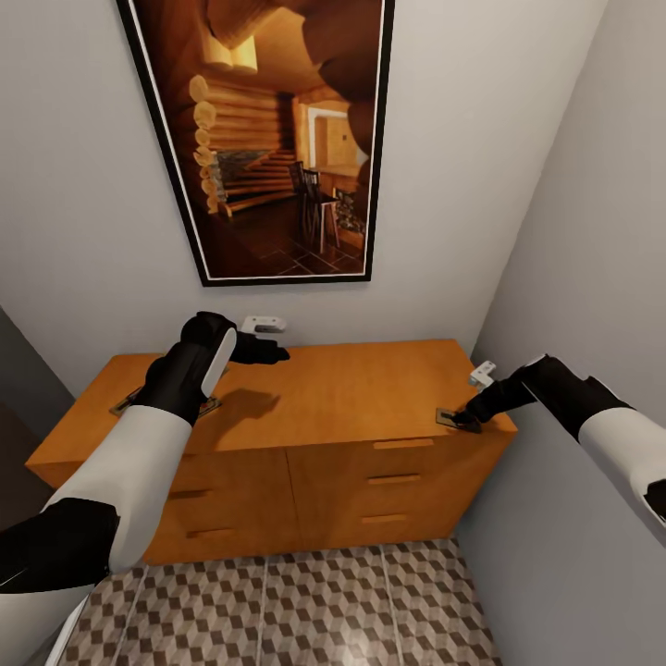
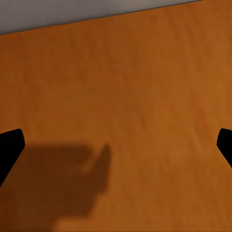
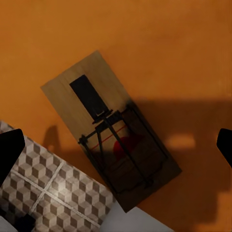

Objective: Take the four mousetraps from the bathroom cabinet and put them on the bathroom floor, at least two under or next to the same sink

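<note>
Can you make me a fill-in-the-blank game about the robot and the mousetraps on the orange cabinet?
1. The right gripper hovers over a mousetrap lying near the cabinet's ____ end.
2. The floor has a ____ pattern.
3. Above the cabinet hangs a framed ____ of a log cabin room.
4. The left gripper's fingers are spread ____ above bare wood.

Missing words: right; cube; picture; open
</note>
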Motion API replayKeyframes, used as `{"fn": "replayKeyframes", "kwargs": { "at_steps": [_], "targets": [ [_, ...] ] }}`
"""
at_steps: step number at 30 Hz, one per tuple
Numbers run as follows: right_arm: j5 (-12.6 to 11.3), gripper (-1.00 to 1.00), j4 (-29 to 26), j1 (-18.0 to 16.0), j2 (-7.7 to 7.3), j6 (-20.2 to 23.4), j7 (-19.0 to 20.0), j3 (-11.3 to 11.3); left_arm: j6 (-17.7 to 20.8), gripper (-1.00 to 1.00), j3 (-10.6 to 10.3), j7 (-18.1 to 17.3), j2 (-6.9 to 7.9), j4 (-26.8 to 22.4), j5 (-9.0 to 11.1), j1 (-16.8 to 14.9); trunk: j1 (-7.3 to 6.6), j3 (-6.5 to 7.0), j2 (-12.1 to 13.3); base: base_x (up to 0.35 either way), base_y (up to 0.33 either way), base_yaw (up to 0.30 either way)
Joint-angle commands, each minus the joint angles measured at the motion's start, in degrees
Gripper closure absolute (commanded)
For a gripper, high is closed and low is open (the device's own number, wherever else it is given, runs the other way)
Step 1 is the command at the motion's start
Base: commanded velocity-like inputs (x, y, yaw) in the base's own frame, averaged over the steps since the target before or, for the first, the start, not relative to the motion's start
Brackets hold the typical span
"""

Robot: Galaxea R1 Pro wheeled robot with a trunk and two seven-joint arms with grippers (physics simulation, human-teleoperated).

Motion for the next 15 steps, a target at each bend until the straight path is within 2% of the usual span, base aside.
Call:
{"fn": "replayKeyframes", "kwargs": {
  "at_steps": [1, 15],
  "targets": [
    [0.5, -1.00, -0.1, 0.0, -0.03, 0.2, 0.3, 0.0, 0.2, -1.00, -0.1, 0.3, 0.01, 0.0, 0.5, -0.1, 0.02, -0.08, -0.1, 0.000, 0.000, 0.000],
    [0.3, -1.00, 0.1, 0.0, 0.00, 0.2, 0.3, 0.0, 0.2, -1.00, -0.1, 0.3, 0.01, 0.8, 0.5, -0.1, 0.02, -0.08, -0.1, 0.000, 0.000, 0.000]
  ]
}}
